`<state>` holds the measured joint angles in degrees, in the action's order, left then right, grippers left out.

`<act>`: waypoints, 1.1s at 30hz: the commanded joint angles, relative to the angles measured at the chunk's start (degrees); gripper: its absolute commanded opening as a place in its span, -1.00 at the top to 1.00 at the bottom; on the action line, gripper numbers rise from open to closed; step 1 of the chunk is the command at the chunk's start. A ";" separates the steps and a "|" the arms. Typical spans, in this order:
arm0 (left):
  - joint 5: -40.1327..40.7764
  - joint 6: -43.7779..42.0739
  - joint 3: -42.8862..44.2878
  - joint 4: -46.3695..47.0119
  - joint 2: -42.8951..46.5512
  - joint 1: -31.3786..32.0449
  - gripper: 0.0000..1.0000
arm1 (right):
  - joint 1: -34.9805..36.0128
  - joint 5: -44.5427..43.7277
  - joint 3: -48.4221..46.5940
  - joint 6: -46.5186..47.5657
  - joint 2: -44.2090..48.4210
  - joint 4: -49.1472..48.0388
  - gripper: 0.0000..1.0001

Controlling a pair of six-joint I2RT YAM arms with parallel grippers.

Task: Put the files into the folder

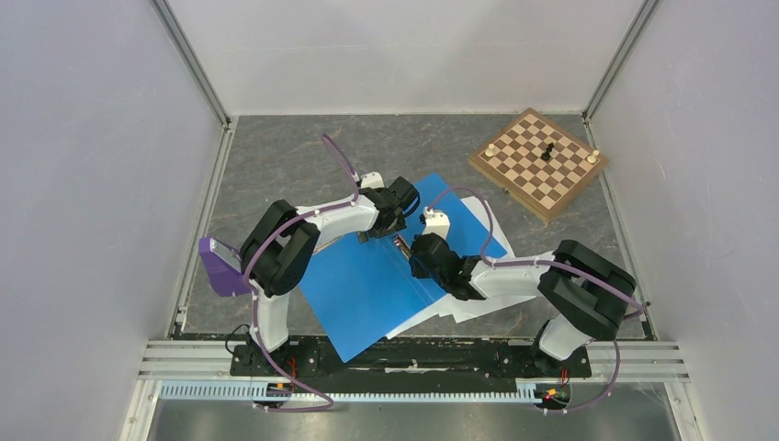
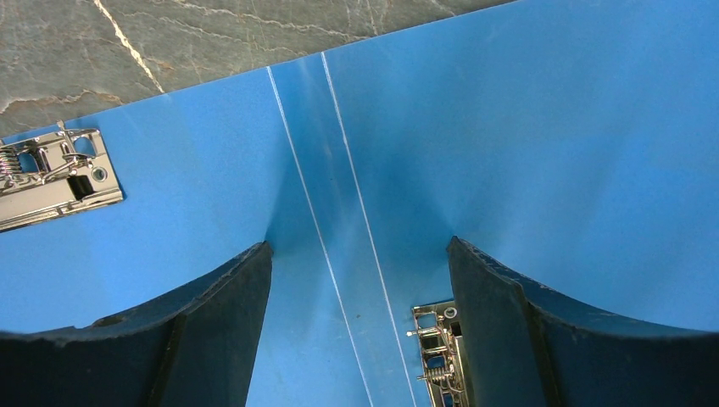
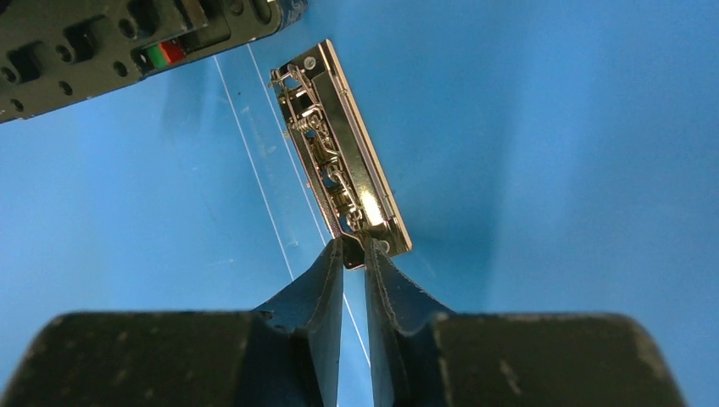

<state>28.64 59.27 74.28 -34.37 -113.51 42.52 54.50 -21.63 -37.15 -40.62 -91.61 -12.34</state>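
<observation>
The open blue folder [image 1: 367,285] lies flat on the counter [image 1: 276,156], with white files [image 1: 467,310] poking out from under its right edge. The right hand [image 3: 354,250], narrowed, pinches the end of the metal clip [image 3: 343,153]. The left hand [image 2: 360,250] hangs wide over the spine [image 2: 326,170].

Bright, even light falls from above in every view. The overhead picture is sharp, with soft shadows under the arms [image 1: 317,225] on the folder [image 1: 367,294]. Between the fingers [image 2: 212,339] of the left gripper [image 2: 359,244] the blue darkens. The metal clip [image 3: 348,161] throws hard glints, and the near, dark fingers [image 3: 314,331] of the right gripper [image 3: 357,246] look soft-edged, with little surface detail.
</observation>
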 commanded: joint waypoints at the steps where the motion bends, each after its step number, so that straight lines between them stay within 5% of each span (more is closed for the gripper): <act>1: -9.55 1.73 -5.28 1.08 -9.27 0.10 -0.63 | 2.26 -7.63 2.03 1.64 -3.10 9.43 0.69; 9: -9.93 1.33 -5.59 0.89 -9.34 -0.33 -0.63 | 4.84 -15.49 3.67 3.10 -4.23 12.05 0.69; 24: -11.96 0.89 -5.99 1.58 -9.49 -1.26 -0.63 | 5.71 -17.30 4.97 2.52 -7.84 11.59 0.64; 33: -12.47 0.50 -6.17 1.89 -9.38 -1.21 -0.63 | 4.66 -17.86 6.35 1.71 -2.98 8.76 0.45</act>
<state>27.75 58.17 74.28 -34.22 -113.51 42.13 60.93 -37.34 -34.70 -40.80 -93.76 -16.60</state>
